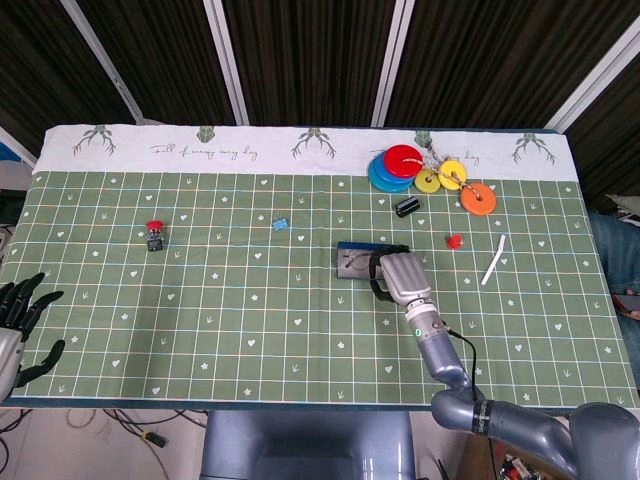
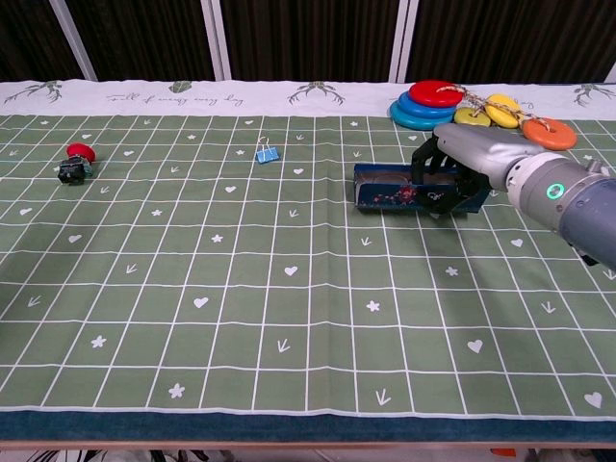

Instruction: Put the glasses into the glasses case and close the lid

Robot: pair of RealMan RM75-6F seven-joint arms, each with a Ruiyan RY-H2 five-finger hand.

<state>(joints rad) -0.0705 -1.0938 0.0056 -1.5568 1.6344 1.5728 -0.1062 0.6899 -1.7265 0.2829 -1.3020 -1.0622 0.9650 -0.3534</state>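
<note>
Right hand (image 2: 460, 164) covers glasses case (image 2: 390, 189); glasses hidden inside

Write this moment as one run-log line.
right robot hand: grips case | case: on table, lid state unclear | glasses: not discernible | left robot hand: open, idle at table edge
</note>
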